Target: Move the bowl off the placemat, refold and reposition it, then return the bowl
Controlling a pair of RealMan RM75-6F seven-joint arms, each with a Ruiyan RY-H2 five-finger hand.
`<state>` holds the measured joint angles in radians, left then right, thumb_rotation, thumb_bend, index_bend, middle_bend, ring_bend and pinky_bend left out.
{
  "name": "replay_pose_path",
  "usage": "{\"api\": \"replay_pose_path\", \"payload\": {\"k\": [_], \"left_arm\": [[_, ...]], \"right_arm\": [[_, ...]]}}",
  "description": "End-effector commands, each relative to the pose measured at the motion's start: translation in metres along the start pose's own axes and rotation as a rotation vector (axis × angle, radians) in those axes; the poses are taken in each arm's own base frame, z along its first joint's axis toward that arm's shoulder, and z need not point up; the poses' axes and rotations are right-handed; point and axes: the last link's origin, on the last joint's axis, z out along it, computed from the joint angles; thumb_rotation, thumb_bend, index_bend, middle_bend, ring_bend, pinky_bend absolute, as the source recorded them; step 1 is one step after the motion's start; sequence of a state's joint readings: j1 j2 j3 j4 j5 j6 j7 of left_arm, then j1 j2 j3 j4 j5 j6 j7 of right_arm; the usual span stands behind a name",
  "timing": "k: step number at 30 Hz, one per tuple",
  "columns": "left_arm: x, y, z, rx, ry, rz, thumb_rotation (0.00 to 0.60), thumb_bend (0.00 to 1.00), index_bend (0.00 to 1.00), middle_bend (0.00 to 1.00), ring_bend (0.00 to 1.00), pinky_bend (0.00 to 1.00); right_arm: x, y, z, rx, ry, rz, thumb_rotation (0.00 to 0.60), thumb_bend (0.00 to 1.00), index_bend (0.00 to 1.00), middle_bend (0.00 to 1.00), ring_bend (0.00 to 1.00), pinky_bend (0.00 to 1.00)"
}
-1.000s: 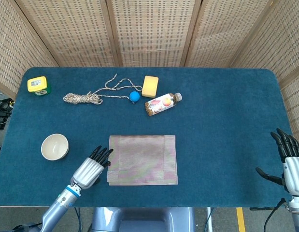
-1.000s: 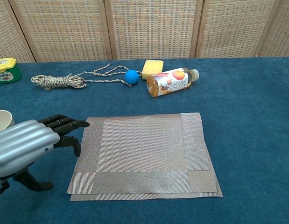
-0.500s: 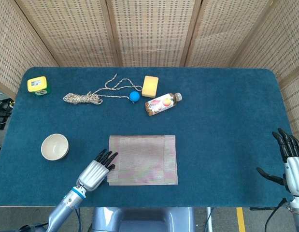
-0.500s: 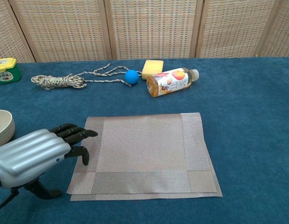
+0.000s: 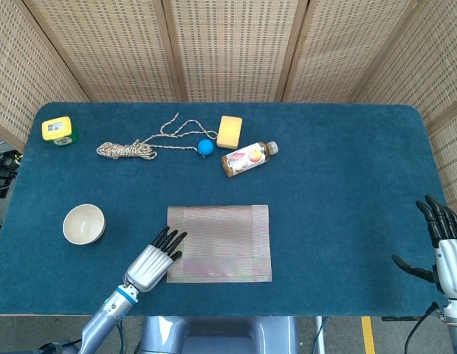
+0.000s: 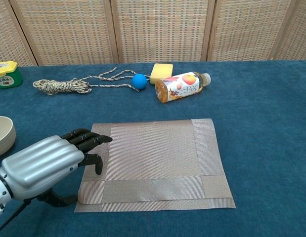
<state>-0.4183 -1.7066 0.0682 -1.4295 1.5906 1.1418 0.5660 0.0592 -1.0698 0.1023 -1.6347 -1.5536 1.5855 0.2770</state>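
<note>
The folded grey woven placemat (image 5: 221, 243) (image 6: 155, 162) lies flat at the front middle of the blue table. My left hand (image 5: 153, 260) (image 6: 49, 163) hovers over or rests on its left edge, fingers (image 6: 88, 140) stretched onto the mat, holding nothing. The cream bowl (image 5: 84, 223) (image 6: 2, 136) stands on the cloth to the left, off the mat. At the table's front right corner my right hand (image 5: 444, 245) is raised with fingers spread and empty; the chest view does not show it.
Along the back lie a coiled rope (image 5: 128, 150) (image 6: 61, 86), a blue ball (image 5: 205, 147) (image 6: 139, 81), a yellow sponge (image 5: 229, 131) (image 6: 161, 71) and a drink bottle on its side (image 5: 247, 158) (image 6: 183, 86). A yellow-green tub sits far back left.
My left hand has slid right, from beside the mat onto its left edge. The mat has shifted slightly to the right. The right hand has barely moved.
</note>
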Motion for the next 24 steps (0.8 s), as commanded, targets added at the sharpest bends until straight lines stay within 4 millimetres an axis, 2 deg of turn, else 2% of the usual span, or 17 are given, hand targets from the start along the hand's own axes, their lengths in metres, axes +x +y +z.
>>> {"api": "replay_pose_path", "payload": {"k": [1, 6, 24], "left_arm": [[0.0001, 0.0008, 0.0005, -0.003, 0.002, 0.0, 0.6, 0.29, 0.37, 0.0, 0.0, 0.0], [-0.001, 0.003, 0.0015, -0.008, 0.0, 0.002, 0.6, 0.34, 0.38, 0.0, 0.0, 0.0], [-0.0041, 0.0093, 0.004, -0.016, -0.024, -0.001, 0.6, 0.34, 0.39, 0.0, 0.0, 0.0]], "right_arm": [[0.0, 0.0001, -0.0001, 0.0, 0.0, 0.0, 0.6, 0.13, 0.0, 0.0, 0.0, 0.0], [0.0005, -0.0001, -0.0003, 0.0, 0.001, 0.003, 0.6, 0.13, 0.0, 0.0, 0.0, 0.0], [0.0002, -0.0009, -0.0008, 0.003, -0.004, 0.006, 0.6, 0.13, 0.0, 0.0, 0.0, 0.0]]}}
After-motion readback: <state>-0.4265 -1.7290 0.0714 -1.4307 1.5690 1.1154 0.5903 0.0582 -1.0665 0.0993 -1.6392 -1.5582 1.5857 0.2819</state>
